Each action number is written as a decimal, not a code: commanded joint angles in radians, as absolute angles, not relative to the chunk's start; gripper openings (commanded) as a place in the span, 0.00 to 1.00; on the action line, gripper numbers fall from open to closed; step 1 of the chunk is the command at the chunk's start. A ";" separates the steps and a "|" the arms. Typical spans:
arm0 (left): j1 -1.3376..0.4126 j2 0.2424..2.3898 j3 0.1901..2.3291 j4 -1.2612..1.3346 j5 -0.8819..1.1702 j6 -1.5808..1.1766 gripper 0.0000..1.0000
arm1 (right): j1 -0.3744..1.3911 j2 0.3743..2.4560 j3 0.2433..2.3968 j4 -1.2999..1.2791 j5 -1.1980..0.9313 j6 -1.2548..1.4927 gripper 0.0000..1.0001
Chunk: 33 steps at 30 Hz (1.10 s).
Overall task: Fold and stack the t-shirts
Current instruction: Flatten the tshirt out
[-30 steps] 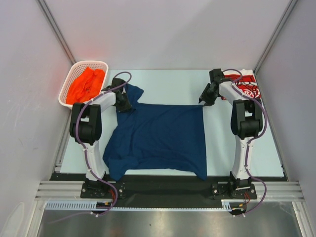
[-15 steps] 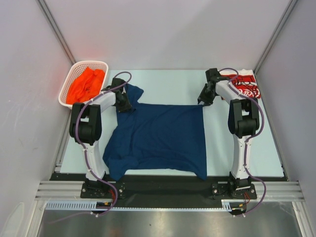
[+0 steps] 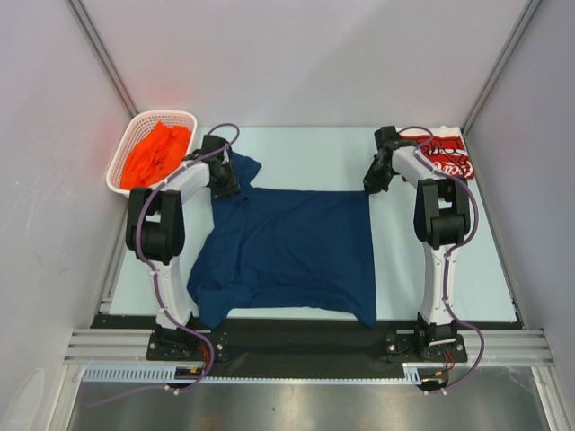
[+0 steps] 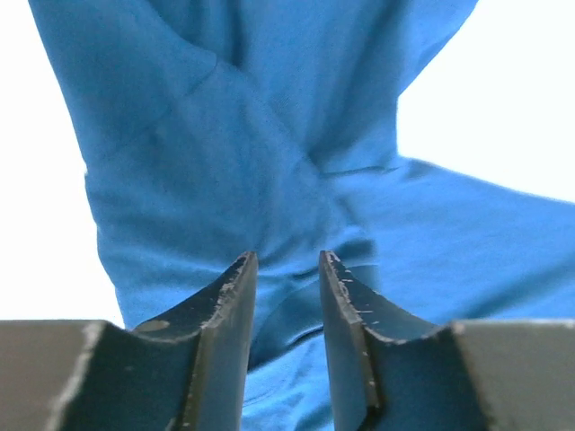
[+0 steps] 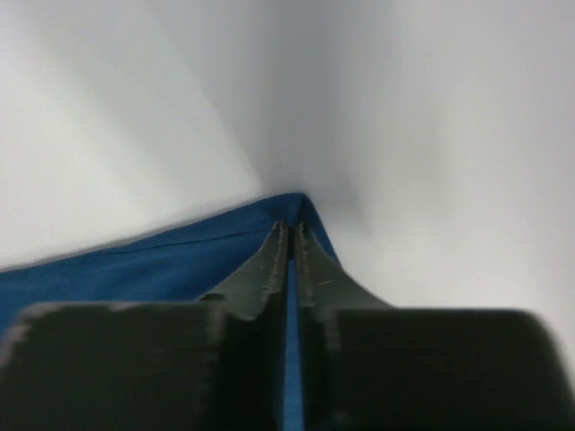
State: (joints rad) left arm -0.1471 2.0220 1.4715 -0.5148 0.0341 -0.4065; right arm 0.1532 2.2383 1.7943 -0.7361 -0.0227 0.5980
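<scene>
While the right gripper (image 5: pixel 289 235) pinches shut on a hem corner of the navy t-shirt (image 3: pixel 287 251), far from the white basket (image 3: pixel 115 172), the left gripper (image 4: pixel 287 265) hangs part-open and empty over the shoulder near it. Lifting one-handed could slip that thin pinch and skew the shirt, which lies flat, collar toward the basket, long axis running away from it.

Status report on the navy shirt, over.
Right gripper shut on navy t-shirt, far corner. Left gripper open over its sleeve. Nothing lying on it.
</scene>
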 commanded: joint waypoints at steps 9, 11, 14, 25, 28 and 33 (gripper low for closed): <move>-0.055 2.143 1.962 -0.469 0.189 -0.287 0.64 | 0.178 2.178 1.809 -0.730 -0.002 0.525 0.00; -0.054 2.195 2.090 -0.480 0.177 -0.249 0.65 | 0.181 2.149 1.783 -0.723 -0.002 0.526 0.00; -0.054 2.290 2.199 -0.457 0.126 -0.203 0.66 | 0.172 2.109 1.729 -0.722 -0.011 0.529 0.00; -0.034 2.503 2.332 -0.285 0.041 -0.112 0.55 | 0.186 2.052 1.681 -0.704 -0.077 0.535 0.00; -0.034 2.542 2.342 -0.264 0.029 -0.127 0.51 | 0.192 2.042 1.661 -0.706 -0.072 0.535 0.00; -0.034 2.583 2.375 -0.284 0.003 -0.164 0.52 | 0.190 2.016 1.626 -0.701 -0.069 0.535 0.00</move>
